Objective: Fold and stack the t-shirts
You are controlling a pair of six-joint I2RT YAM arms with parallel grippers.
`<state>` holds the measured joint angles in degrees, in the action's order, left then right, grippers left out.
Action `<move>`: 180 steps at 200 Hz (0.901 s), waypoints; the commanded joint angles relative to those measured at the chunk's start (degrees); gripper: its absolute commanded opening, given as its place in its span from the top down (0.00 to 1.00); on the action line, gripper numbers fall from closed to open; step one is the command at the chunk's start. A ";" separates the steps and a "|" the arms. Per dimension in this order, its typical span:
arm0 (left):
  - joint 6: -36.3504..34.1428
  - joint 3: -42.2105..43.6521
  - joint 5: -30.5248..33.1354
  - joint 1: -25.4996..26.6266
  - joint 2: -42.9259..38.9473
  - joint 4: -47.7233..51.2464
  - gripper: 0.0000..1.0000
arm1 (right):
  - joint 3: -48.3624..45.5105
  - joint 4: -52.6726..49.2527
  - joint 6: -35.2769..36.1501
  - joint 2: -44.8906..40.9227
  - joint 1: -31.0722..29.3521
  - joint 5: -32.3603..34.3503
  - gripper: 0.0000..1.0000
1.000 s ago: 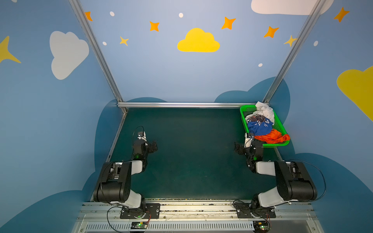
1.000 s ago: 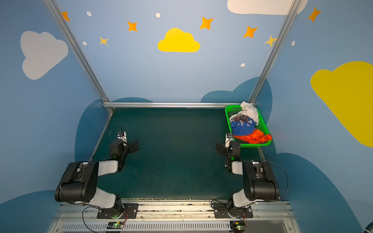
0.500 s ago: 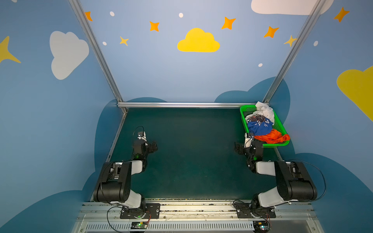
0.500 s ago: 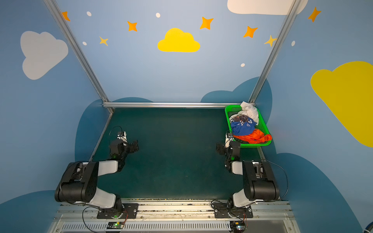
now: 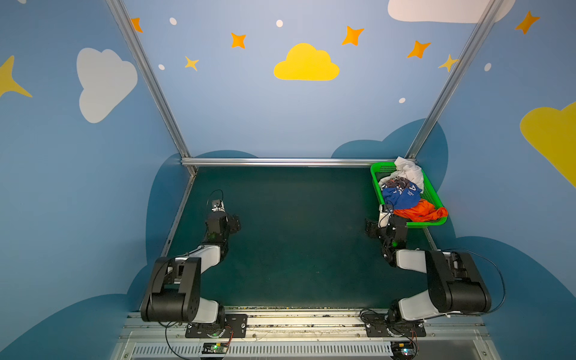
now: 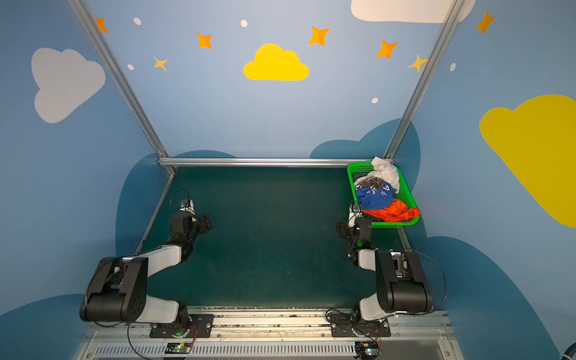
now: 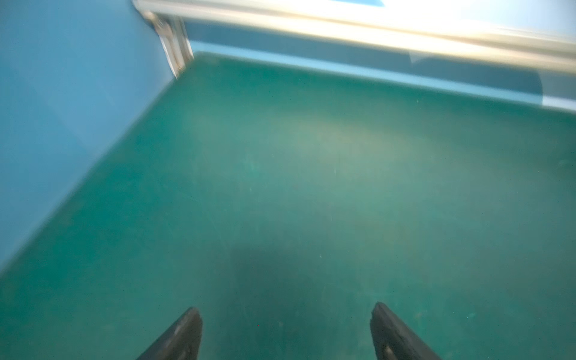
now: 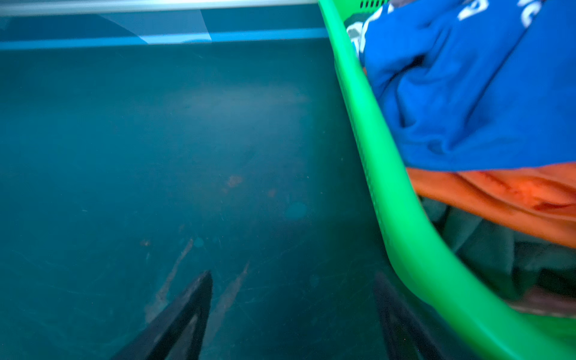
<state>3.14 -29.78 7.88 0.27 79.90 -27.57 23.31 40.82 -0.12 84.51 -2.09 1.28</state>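
1. The left gripper [image 7: 285, 311] has its jaws spread wide with nothing between them. It hangs low over the bare green tabletop [image 5: 296, 243], on the left side and well apart from any cloth.
2. The right gripper [image 8: 293, 276] also has its jaws spread and empty. One finger lies just beside the outer wall of the basket [image 5: 430, 223]; whether it touches cannot be told.
3. The basket, of green plastic mesh, stands in the far right corner of the tabletop.
4. The blue t-shirt [image 5: 400, 197] lies crumpled in the middle of the basket, white lettering uppermost.
5. The orange t-shirt [image 5: 420, 212] lies crumpled at the near end of the basket, partly under the blue one, and spills over the rim.
6. The white t-shirt [image 5: 408, 170] is bunched at the far end and rises above the rim.
7. All three shirts lie unfolded in one heap.
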 commanded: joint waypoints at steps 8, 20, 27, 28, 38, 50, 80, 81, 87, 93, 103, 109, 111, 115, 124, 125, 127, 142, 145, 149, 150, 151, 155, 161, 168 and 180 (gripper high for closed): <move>3.71 -4.41 2.58 1.73 -9.35 10.92 0.14 | 1.64 -4.78 0.60 -4.91 -0.98 1.49 0.18; 5.08 -6.16 1.34 2.59 -13.06 14.48 0.14 | 1.98 -7.53 0.82 -7.21 -1.66 1.77 0.18; 6.24 -7.67 0.81 3.13 -14.86 17.34 0.14 | 2.38 -9.79 0.82 -8.82 -1.97 1.94 0.18; 6.43 -7.93 0.68 3.19 -15.08 17.80 0.14 | 2.54 -10.38 0.73 -9.25 -2.18 1.99 0.18; 8.16 -10.51 -0.56 3.63 -17.12 22.43 0.14 | 3.56 -14.42 0.47 -11.66 -2.83 2.10 0.18; 11.17 -14.27 -1.59 4.03 -18.57 28.55 0.14 | 5.50 -19.84 0.21 -14.37 -3.85 1.79 0.18; 17.51 -24.54 -8.85 4.08 -18.13 45.19 0.13 | 17.01 -40.56 -0.83 -17.59 -6.74 2.01 0.15; 17.52 -24.89 -9.20 4.06 -18.03 45.74 0.13 | 18.19 -41.81 -0.91 -17.55 -6.78 2.03 0.14; 17.45 -26.97 -10.95 4.03 -17.29 48.78 0.13 | 20.93 -46.04 -1.22 -17.21 -6.87 2.00 0.13; 17.63 -29.05 -12.08 4.10 -16.47 52.18 0.13 | 23.68 -49.31 -1.48 -16.69 -6.88 2.32 0.12; 19.32 -32.00 -12.53 4.01 -15.15 56.94 0.13 | 27.90 -54.91 -1.79 -15.24 -6.89 3.68 0.07; 19.88 -33.55 -13.43 4.08 -14.37 59.16 0.13 | 30.65 -57.91 -2.27 -14.14 -6.69 4.84 0.06; 19.69 -34.00 -14.01 4.07 -14.21 59.73 0.13 | 31.05 -58.55 -2.35 -13.91 -6.69 4.99 0.06; 18.94 -34.69 -15.39 4.08 -13.70 60.61 0.13 | 32.73 -60.45 -2.63 -13.01 -6.54 5.44 0.06; 17.59 -35.41 -18.21 4.07 -12.94 61.46 0.13 | 36.91 -64.81 -2.74 -10.55 -6.20 5.74 0.06; 17.51 -35.42 -18.40 4.05 -12.85 61.48 0.13 | 37.30 -65.12 -2.72 -10.31 -6.19 5.79 0.07; 17.36 -35.37 -18.77 4.04 -12.73 61.45 0.13 | 37.67 -65.62 -2.70 -9.97 -6.14 5.82 0.07; 15.65 -34.02 -21.12 4.04 -12.19 59.74 0.13 | 43.55 -70.93 -3.95 -5.64 -5.58 7.15 0.07; 15.26 -33.62 -21.26 4.05 -12.05 59.14 0.13 | 45.06 -72.15 -4.05 -4.36 -5.25 7.05 0.07; 14.86 -33.00 -21.00 4.03 -11.99 58.50 0.13 | 46.14 -73.05 -4.01 -3.29 -4.95 6.99 0.06; 14.83 -32.90 -20.85 4.03 -11.88 58.37 0.13 | 46.48 -73.28 -3.97 -3.03 -4.90 6.94 0.06; 14.81 -32.76 -20.74 4.03 -11.79 58.27 0.13 | 47.09 -73.92 -3.98 -2.31 -4.74 6.91 0.06; 14.83 -32.34 -20.46 4.08 -11.54 57.94 0.14 | 48.47 -74.90 -3.97 -1.07 -4.38 6.90 0.07; 14.71 -31.97 -20.45 3.91 -10.97 57.77 0.15 | 50.62 -76.48 -3.72 0.89 -3.80 6.75 0.07; 14.79 -32.29 -20.46 3.79 -10.39 58.77 0.15 | 53.23 -78.60 -3.49 3.26 -3.02 6.40 0.08; 13.96 -32.96 -20.37 3.84 -9.42 60.12 0.16 | 57.58 -81.96 -3.36 7.05 -1.88 6.37 0.09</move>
<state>19.07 -62.30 -10.66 4.25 68.90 28.62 73.56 -27.09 -2.83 85.14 -6.26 6.63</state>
